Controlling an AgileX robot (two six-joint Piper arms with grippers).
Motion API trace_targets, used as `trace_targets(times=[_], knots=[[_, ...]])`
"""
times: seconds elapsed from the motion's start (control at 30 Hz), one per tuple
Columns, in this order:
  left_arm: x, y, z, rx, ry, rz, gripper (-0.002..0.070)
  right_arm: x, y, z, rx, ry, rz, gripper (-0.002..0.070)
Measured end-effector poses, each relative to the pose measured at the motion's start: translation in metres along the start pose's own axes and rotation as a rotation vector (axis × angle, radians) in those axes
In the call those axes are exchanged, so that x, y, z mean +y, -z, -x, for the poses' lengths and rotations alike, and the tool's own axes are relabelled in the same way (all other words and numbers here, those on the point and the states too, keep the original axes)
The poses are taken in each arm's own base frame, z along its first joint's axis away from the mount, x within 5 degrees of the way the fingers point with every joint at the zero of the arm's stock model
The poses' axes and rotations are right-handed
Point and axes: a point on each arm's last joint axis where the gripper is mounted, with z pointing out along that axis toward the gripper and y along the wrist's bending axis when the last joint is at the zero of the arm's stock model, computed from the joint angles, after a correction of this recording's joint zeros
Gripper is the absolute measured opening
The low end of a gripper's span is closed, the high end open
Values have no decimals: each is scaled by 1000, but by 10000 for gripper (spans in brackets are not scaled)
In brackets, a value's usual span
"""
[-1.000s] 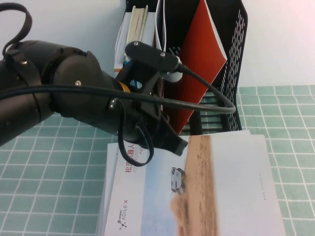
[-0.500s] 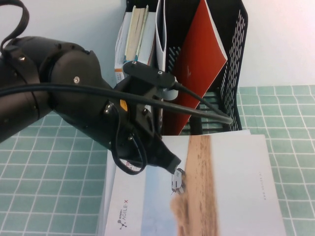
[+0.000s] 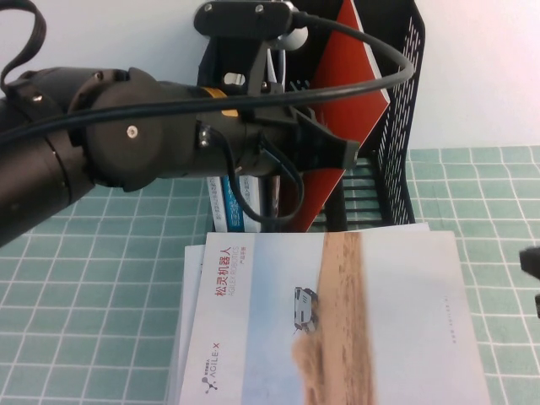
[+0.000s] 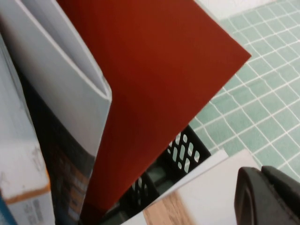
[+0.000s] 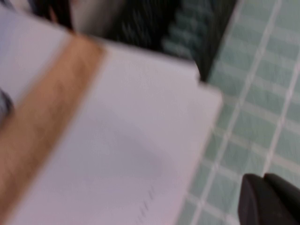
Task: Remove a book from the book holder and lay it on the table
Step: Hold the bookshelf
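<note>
The book (image 3: 364, 74) stands red cover outward, leaning in the right compartment of the black book holder (image 3: 398, 126). It fills the left wrist view (image 4: 154, 89), with the holder's perforated wall (image 4: 185, 149) below it. My left gripper (image 3: 344, 152) is shut and empty, held just in front of the book's lower part; its fingers (image 4: 251, 197) are pressed together. My right gripper (image 3: 531, 268) is shut and empty at the right edge, well above the table (image 3: 84, 278); in the right wrist view it (image 5: 262, 183) hangs above the green tiles.
The white-and-sandy AGILE X brochure (image 3: 337, 321) lies flat on the table in front of the holder, also seen in the right wrist view (image 5: 93, 140). Thick blue-and-white books (image 3: 226, 207) stand in the holder's left compartment. My left arm (image 3: 101, 160) covers the left half.
My left gripper has risen from high over the AGILE X brochure and swung right, up to the red book. My right gripper has come into view at the right edge.
</note>
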Motion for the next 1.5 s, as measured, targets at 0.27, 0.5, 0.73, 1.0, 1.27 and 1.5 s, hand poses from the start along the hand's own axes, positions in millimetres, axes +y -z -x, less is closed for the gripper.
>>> trace_targets(times=[0.27, 0.5, 0.73, 1.0, 1.27, 1.5], knots=[[4, -14, 0, -27, 20, 12, -3, 26, 20, 36, -382, 270, 96, -2], [6, -19, 0, -35, 28, 23, -3, 46, 27, 38, -465, 339, 295, -2], [6, -20, -1, -28, 28, 25, -3, 42, 18, 12, -151, 376, 291, -2], [6, -20, -4, 4, 29, 26, -3, -1, 22, -3, 164, 206, -150, -2], [6, -20, -4, 2, 40, 27, -2, 5, 40, 26, -394, 109, -270, -2], [6, -21, -1, -34, 85, 25, -3, 36, 24, 20, -761, 159, -77, -2]])
